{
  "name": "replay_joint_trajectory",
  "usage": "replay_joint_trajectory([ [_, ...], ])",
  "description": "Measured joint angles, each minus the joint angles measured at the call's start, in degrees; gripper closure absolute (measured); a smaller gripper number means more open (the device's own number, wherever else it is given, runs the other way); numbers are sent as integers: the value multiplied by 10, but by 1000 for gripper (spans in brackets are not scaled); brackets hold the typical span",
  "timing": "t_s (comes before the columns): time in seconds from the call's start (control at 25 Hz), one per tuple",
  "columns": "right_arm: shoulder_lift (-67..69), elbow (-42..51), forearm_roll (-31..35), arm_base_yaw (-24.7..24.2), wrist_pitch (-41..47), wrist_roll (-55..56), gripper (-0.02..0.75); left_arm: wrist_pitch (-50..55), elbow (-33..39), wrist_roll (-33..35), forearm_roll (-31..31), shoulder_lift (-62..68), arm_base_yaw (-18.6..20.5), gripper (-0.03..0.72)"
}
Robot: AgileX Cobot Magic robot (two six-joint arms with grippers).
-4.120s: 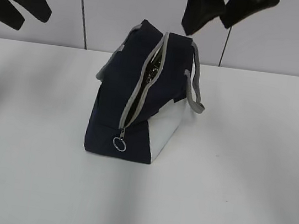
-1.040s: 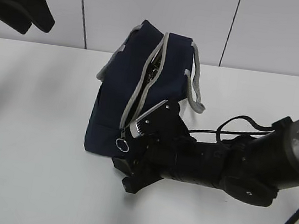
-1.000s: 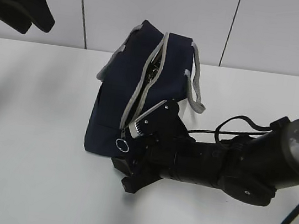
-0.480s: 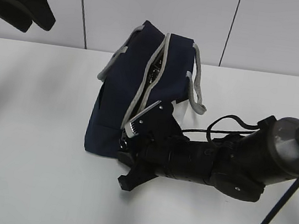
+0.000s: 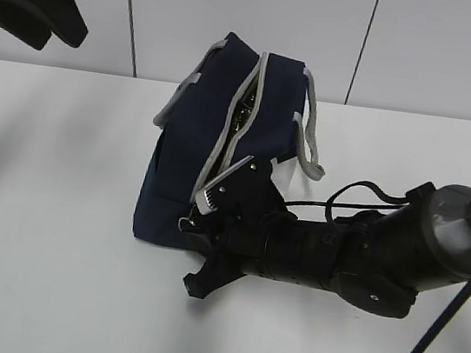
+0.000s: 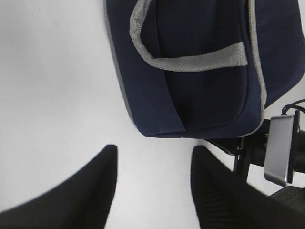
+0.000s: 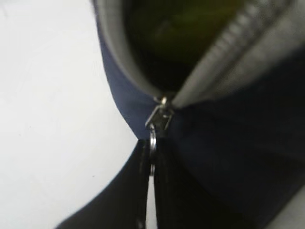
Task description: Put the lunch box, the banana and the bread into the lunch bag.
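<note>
Fingers pinching the zipper's ring pull, risk of slipping off.
Right fingers (image 7: 148, 179) are closed on the thin metal ring pull (image 7: 152, 155) of the dark navy fabric lunch bag (image 5: 191, 148) just ahead; a skewed tug may slide the bag across the white surface (image 5: 46, 273). Left fingers (image 6: 152, 191) hover half open, empty.

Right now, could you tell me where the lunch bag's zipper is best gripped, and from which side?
Grip the ring pull, coming from the bag's low end along the table. It hangs edge-on below the slider at the foot of the open zipper, thin enough to pinch flat. The right gripper is already shut on it.
</note>
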Motion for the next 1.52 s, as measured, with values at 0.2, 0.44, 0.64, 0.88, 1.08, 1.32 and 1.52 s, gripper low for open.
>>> replay_joint_trajectory([
  [0.2, -13, 0, 0, 0, 16, -1, 754, 0, 0, 0, 0, 0, 0, 328],
  [0.44, -45, 0, -18, 0, 60, 2, 754, -1, 0, 0, 0, 0, 0, 328],
  [0.64, -47, 4, -50, 0, 79, 26, 754, -1, 0, 0, 0, 0, 0, 328],
  [0.88, -55, 27, -54, 0, 79, 31, 754, -1, 0, 0, 0, 0, 0, 328],
  [1.08, -90, 30, -62, 0, 79, 32, 754, -1, 0, 0, 0, 0, 0, 328],
  [1.32, -137, 30, -90, 0, 81, 37, 754, -1, 0, 0, 0, 0, 0, 328],
  [1.52, -176, 31, -153, 0, 82, 66, 754, -1, 0, 0, 0, 0, 0, 328],
])
